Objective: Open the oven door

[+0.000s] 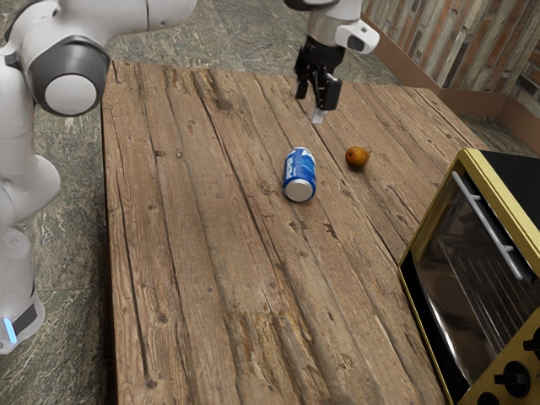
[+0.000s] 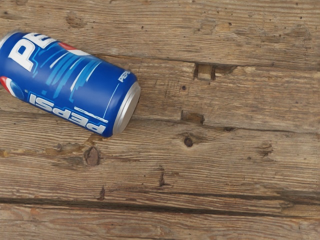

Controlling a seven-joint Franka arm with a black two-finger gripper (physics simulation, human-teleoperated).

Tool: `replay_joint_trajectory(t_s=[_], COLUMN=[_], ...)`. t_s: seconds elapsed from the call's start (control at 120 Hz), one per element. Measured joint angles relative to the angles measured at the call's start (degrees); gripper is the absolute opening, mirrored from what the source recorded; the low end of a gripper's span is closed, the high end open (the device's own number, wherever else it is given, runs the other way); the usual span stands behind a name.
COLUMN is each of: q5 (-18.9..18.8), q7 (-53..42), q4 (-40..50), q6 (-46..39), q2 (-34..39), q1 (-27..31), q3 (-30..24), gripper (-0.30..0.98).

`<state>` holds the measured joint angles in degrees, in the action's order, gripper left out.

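The gripper (image 1: 318, 113) hangs above the far part of the table in the exterior view, beyond the can and well away from the oven; whether it is open or shut cannot be made out. At the exterior view's right stands a yellow-framed oven (image 1: 472, 160) with a black top. Its dark glass door (image 1: 464, 291) looks shut, with wire racks visible through it. A long silver handle (image 1: 489, 225) runs along the door's upper edge.
A blue Pepsi can (image 1: 300, 175) lies on its side on the wooden table (image 1: 194, 278), and a small orange-brown fruit (image 1: 357, 157) is beside it. In the wrist view the can (image 2: 75, 82) lies on the planks. Black knobs (image 1: 513, 379) sit on the oven's front.
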<state>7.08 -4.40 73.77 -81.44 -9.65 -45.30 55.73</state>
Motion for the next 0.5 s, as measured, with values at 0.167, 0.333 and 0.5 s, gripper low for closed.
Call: replay_joint_trajectory(t_s=[0.167,0.333,0.5], q5=[0.9,-12.7,-22.6], q7=[-1.2,-8.9,-20.2], q4=[0.0,-9.2,-10.5], q6=[-1.2,-4.9,-11.9], q2=[0.0,2.2,1.5], q1=[0.1,-6.8,-12.3], q3=[-0.1,-15.5,-23.6], gripper=[0.69,0.69,0.68])
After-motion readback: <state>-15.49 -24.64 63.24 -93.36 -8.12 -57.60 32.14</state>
